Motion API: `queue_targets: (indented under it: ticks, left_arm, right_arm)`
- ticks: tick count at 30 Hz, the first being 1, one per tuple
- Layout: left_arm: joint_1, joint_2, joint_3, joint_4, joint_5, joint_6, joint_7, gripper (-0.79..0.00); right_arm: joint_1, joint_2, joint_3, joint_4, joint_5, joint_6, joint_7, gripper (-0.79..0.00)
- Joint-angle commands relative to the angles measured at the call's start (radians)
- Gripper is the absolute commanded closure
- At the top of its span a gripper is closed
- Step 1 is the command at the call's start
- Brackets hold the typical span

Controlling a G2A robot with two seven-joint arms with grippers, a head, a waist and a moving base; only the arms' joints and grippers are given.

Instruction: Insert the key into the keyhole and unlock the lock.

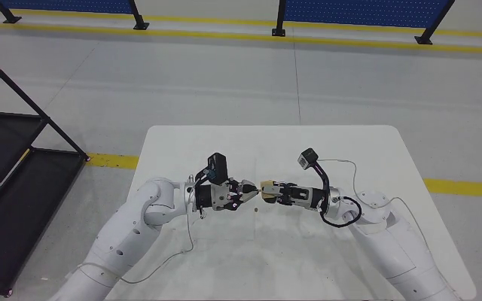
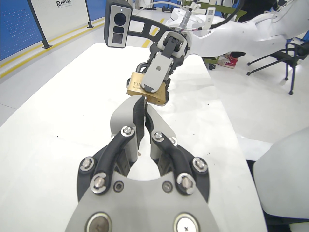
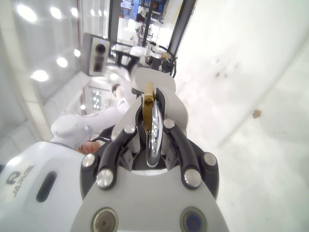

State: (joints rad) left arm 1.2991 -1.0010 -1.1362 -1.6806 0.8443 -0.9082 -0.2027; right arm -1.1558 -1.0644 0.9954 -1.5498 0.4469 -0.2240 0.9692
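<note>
Brass padlock (image 2: 135, 88), shiny steel shackle (image 3: 154, 134), in right claw (image 3: 150, 97), key (image 2: 145, 100) in left claw (image 2: 144, 108)

Over the middle of the table (image 1: 226, 143), the padlock (image 1: 265, 187) sits in the right gripper (image 1: 270, 190), which lies at its 3 o'clock, the left gripper (image 1: 248, 193) at its 9 o'clock with the key (image 2: 145, 101) touching the padlock's base.

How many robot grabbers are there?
2. The left end effector pinches the key. The right end effector grips the brass padlock. They meet tip to tip above the white table.
</note>
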Motion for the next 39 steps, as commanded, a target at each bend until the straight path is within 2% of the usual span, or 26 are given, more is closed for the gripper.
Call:
queue_targets:
  ticks: [1,12,13,14,15,25,39]
  left_arm:
    - [0.001,0.0,0.0,-0.002,0.007,0.003,0.003,0.0]
    - [0.004,-0.001,0.001,-0.006,0.03,0.011,0.013,0.0]
    - [0.004,-0.001,0.003,-0.004,0.028,0.017,0.007,-0.246]
    - [0.004,-0.001,0.003,-0.004,0.027,0.021,0.004,-0.579]
    - [0.003,-0.001,0.004,-0.006,0.027,0.025,0.003,-0.785]
    - [0.023,0.005,-0.031,-0.007,0.029,0.036,0.014,-0.785]
    - [0.136,0.03,-0.156,-0.037,0.026,0.037,0.029,-0.785]
  right_arm:
    - [0.0,0.0,0.0,0.0,0.0,0.0,0.0,0.0]
    - [0.0,0.0,0.0,0.0,0.0,0.0,0.0,0.0]
    - [0.0,0.0,0.0,0.0,0.0,0.0,0.0,0.0]
    - [0.0,0.0,0.0,0.0,0.0,0.0,0.0,0.0]
    - [0.0,0.0,0.0,0.0,0.0,0.0,0.0,0.0]
    - [0.0,0.0,0.0,0.0,0.0,0.0,0.0,0.0]
    - [0.0,0.0,0.0,0.0,0.0,0.0,0.0,0.0]
